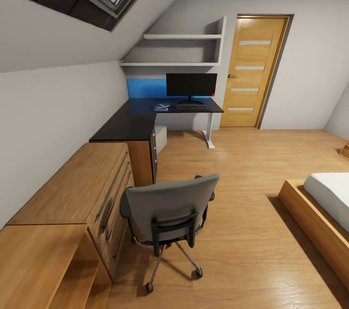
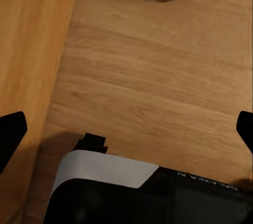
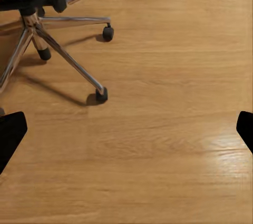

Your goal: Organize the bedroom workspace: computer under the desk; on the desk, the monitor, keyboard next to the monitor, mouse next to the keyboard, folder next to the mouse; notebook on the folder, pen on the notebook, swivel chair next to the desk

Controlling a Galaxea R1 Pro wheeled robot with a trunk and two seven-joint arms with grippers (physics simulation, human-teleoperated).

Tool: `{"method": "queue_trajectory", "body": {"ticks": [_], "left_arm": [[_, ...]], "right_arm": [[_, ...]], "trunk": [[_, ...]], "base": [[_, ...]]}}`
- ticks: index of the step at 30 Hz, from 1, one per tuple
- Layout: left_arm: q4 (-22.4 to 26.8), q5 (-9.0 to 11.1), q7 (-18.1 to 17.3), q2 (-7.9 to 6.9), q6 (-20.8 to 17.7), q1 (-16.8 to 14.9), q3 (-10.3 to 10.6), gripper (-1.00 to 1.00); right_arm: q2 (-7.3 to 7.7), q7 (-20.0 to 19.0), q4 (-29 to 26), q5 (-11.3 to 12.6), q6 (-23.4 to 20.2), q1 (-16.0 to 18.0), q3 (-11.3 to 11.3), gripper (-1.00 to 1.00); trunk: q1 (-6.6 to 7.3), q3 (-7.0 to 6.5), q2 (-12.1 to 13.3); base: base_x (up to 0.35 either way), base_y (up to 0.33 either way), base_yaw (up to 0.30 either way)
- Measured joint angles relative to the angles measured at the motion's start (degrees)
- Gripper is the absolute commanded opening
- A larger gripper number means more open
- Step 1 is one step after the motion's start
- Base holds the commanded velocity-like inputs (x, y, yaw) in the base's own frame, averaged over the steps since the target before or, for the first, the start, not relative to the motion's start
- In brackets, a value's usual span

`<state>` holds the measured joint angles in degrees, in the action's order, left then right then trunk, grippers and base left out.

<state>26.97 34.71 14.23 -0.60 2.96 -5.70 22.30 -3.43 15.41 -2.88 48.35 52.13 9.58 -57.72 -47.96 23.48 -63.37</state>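
1. An attic bedroom, seen from the robot's head: the swivel chair (image 1: 169, 212) stands on the wood floor (image 1: 242, 202) beside the light oak cabinet (image 1: 72, 187), well apart from the far run of the black desk (image 1: 131, 124), its back turned to the camera.

2. On the desk, the monitor (image 1: 191, 86) stands upright with the keyboard (image 1: 191, 105) just in front of it; a small blue item, likely the folder (image 1: 161, 106), lies near the keyboard's left end.

3. Both grippers hang over bare floor. The left gripper (image 2: 126, 126) and the right gripper (image 3: 126, 129) each show dark fingertips at opposite picture edges, spread wide, holding nothing.

4. Judged from this, the desk items look largely placed and the chair step is still ahead; the next move calls for closing in on the chair and pushing it toward the desk.

5. Hard to make out: mouse, notebook and pen are too small to tell at this range. The chair's seat is hidden by its backrest. A pale box under the desk (image 1: 161, 138) may be the computer, partly cut off by the drawer unit.
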Motion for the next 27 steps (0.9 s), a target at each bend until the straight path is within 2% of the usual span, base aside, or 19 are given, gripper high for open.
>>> {"method": "queue_trajectory", "body": {"ticks": [3,4,7,10,13,17,19,21,27], "left_arm": [[-0.3,0.2,0.0,0.32,-3.2,-3.4,0.1,1.0],[-0.5,0.3,0.0,0.48,-4.9,-5.4,0.1,1.0],[-0.8,0.3,0.0,0.62,-7.1,-8.8,0.1,1.0],[-1.5,0.4,-0.1,0.74,-8.0,-10.3,0.0,1.0],[-3.6,0.4,-0.3,0.77,-8.0,-10.8,0.0,1.0],[-7.7,0.4,-0.5,0.81,-5.4,-11.1,0.0,1.0],[-9.2,0.3,-0.4,0.75,-0.6,-11.2,-0.2,1.0],[-10.2,0.4,-0.4,0.73,2.0,-11.3,-0.3,1.0],[-11.3,0.1,-0.4,1.25,3.5,-11.3,0.2,1.0]], "right_arm": [[-0.08,0.1,-0.2,0.1,-2.7,3.6,0.0,1.0],[-0.12,0.2,-0.3,0.1,-5.6,5.9,0.0,1.0],[-0.14,0.2,-0.5,0.1,-11.1,10.4,0.0,1.0],[0.02,0.2,-0.6,0.2,-14.1,13.1,0.2,1.0],[0.31,0.2,-0.6,0.2,-15.0,14.1,0.5,1.0],[1.22,0.2,-0.6,0.2,-14.7,14.8,1.5,1.0],[1.23,0.2,-0.4,0.3,-12.8,15.0,1.9,1.0],[0.73,0.2,-0.3,0.3,-11.9,15.0,2.0,1.0],[0.29,0.2,-0.3,0.4,-11.6,15.0,2.2,1.0]], "trunk": [[-0.66,0.55,-1.2],[-0.88,0.72,-1.6],[-1.54,1.26,-2.8],[-2.19,1.81,-4.0],[-2.85,2.36,-5.2],[-3.73,3.08,-6.8],[-4.17,3.44,-7.6],[-4.61,3.8,-8.4],[-5.93,4.87,-10.8]], "base": [[0.0,0.0,0.0],[0.0,0.0,0.0],[0.0,0.0,0.0],[0.0,0.0,0.0],[0.0,0.0,0.0],[0.0,0.0,0.0],[0.0,0.0,0.0],[0.0,0.0,0.0],[0.0,0.0,0.0]]}}
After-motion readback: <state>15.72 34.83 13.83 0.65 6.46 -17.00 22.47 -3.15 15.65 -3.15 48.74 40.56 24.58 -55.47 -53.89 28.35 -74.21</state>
